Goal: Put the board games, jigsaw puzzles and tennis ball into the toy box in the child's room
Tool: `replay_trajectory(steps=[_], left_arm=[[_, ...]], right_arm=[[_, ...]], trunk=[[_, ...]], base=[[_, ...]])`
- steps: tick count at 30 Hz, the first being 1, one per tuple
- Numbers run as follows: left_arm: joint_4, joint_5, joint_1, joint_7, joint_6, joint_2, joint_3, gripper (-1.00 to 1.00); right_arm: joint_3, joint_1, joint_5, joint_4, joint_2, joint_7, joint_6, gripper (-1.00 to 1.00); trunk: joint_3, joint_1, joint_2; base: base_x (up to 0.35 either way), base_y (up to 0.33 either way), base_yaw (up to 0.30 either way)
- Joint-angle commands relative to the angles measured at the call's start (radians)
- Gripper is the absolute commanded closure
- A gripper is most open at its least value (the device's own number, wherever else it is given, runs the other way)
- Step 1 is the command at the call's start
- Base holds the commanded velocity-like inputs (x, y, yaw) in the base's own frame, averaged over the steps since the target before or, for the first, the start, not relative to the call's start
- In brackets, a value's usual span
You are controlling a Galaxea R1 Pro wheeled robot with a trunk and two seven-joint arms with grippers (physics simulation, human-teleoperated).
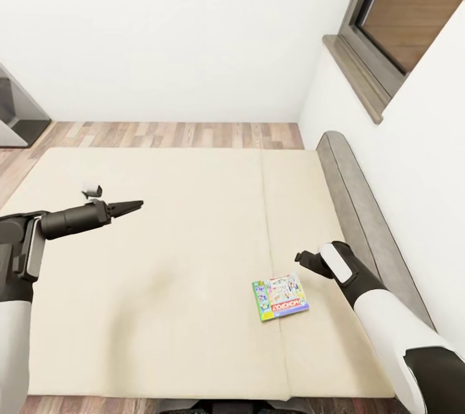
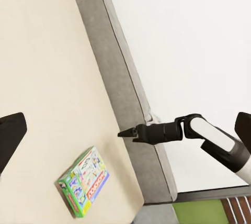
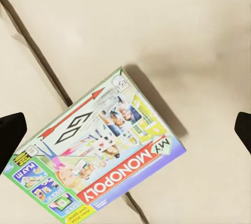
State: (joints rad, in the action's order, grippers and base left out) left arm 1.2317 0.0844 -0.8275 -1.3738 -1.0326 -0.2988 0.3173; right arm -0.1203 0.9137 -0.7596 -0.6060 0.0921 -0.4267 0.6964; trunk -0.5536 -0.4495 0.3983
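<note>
The "My Monopoly" board game (image 3: 99, 156) lay flat on the beige bed (image 1: 161, 259), straddling the sheet's seam, directly beyond the right gripper (image 1: 303, 258) and framed between its two dark fingertips (image 3: 10, 135), which stood wide apart and held nothing. The left gripper (image 1: 132, 207) hovered over the sheet well away from the box, its fingers standing wide apart, empty. A small grey-and-white object (image 1: 93, 192) sat just beside that gripper.
</note>
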Motion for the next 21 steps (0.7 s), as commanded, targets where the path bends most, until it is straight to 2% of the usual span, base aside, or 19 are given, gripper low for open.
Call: replay_trajectory(steps=[1,21], left_arm=[[0.0,0.001,-0.005,-0.002,-0.01,0.0,0.0,-1.0],[0.0,0.0,-0.013,0.045,-0.008,0.003,-0.003,-1.0]], right_arm=[[-0.007,0.0,-0.01,-0.001,0.001,-0.009,0.002,-1.0],[-0.007,-0.006,-0.01,-0.001,0.001,-0.007,0.0,-1.0]], trunk=[[-0.003,0.0,0.002],[-0.036,0.0,0.002]], base=[[0.0,0.0,0.0],[0.0,0.0,0.0]])
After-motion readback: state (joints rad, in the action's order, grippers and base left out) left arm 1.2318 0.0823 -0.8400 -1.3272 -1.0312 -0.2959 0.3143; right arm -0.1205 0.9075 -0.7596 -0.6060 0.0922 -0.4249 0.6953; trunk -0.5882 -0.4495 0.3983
